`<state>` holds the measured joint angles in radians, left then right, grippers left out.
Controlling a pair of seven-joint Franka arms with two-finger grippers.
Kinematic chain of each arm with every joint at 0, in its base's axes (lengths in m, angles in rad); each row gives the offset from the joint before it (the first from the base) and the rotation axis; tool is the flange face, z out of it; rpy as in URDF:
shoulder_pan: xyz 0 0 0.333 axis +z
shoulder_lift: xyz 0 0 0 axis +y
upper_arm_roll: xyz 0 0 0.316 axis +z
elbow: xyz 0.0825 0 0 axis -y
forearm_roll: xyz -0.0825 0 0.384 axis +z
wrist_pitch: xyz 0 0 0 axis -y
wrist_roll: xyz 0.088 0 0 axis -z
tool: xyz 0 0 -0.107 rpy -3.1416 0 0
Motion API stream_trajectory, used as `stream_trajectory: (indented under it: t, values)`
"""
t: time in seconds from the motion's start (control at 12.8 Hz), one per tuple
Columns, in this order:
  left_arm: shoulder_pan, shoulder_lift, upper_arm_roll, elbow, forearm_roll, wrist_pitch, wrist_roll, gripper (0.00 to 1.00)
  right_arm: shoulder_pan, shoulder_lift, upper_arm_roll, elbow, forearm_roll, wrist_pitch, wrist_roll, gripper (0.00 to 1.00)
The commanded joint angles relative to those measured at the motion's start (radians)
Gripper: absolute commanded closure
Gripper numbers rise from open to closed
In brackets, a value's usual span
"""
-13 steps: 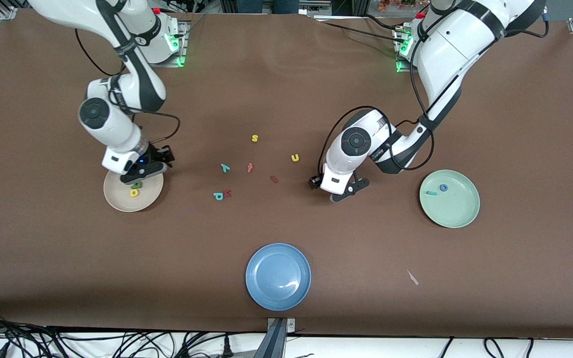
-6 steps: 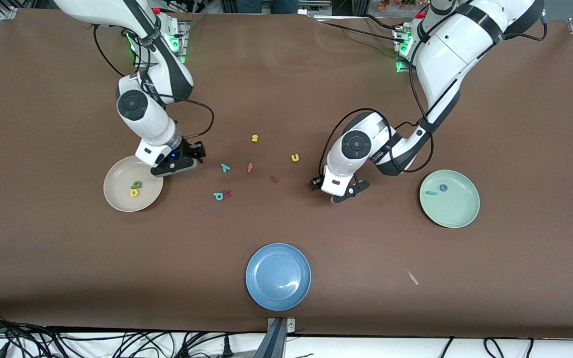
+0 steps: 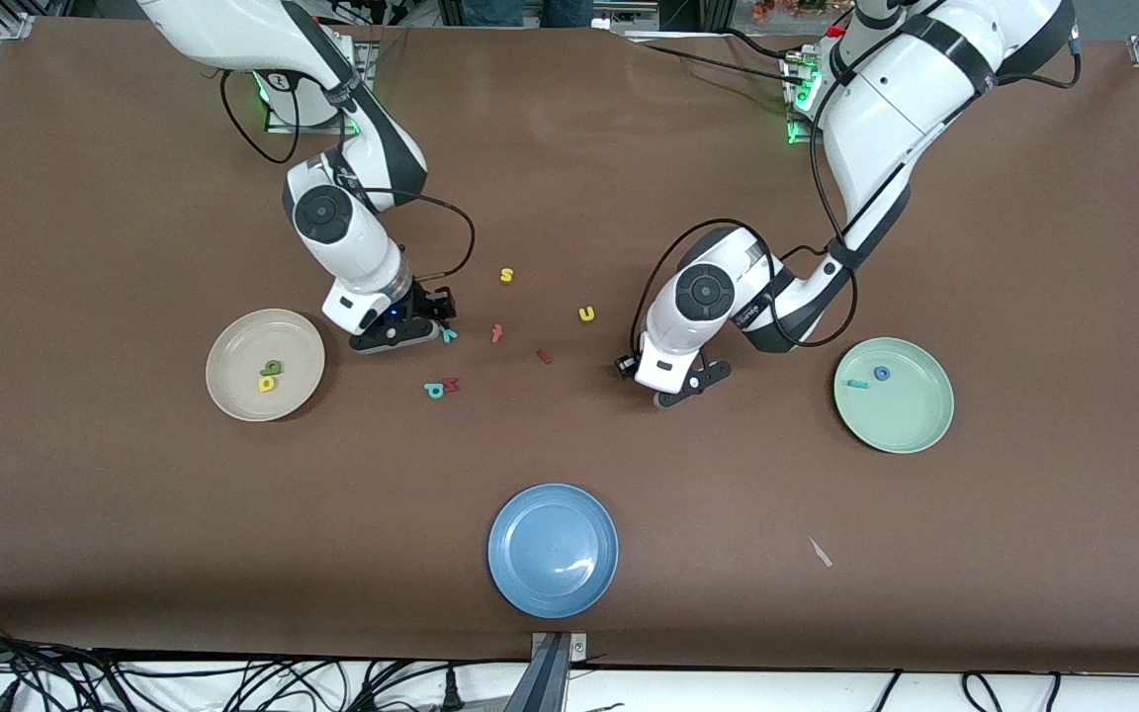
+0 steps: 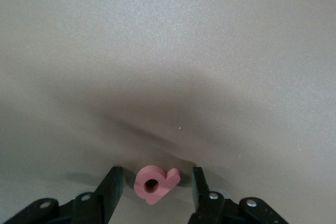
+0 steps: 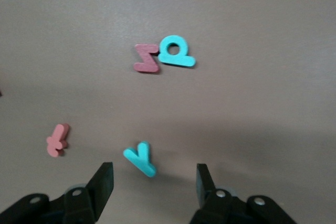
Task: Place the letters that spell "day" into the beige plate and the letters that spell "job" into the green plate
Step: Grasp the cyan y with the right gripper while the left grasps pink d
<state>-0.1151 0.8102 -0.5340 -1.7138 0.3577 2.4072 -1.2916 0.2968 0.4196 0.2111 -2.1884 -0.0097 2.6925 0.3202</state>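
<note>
The right hand hung unclenched over the teal "y" on the bench, the beige plate at its eight o'clock in the front view. The left hand, unclenched, straddled the salmon "b", long axis finger to finger; the green plate lay at three o'clock

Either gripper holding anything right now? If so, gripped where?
Nothing is held. The left gripper has open jaws flanking the salmon "b" without touching it; the right gripper hangs open over the teal "y".
</note>
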Motion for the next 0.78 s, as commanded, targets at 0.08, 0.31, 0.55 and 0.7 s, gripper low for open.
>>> stream_trajectory:
  t: [0.08,0.31,0.55,0.7]
  values:
    - [-0.021,0.029,0.009,0.031,0.027,-0.010,0.000,0.54,0.038,0.041,-0.001,0.021,-0.006,0.036,0.065,0.28]
    - [-0.021,0.029,0.009,0.034,0.026,-0.010,-0.003,0.71,0.044,0.056,-0.001,0.015,-0.007,0.061,0.066,0.28]
    - [-0.020,0.026,0.009,0.045,0.024,-0.016,-0.008,0.87,0.044,0.070,-0.001,0.006,-0.013,0.092,0.066,0.29]
    - [-0.015,0.018,0.008,0.046,0.014,-0.020,-0.011,0.90,0.044,0.074,-0.001,0.006,-0.026,0.093,0.066,0.29]
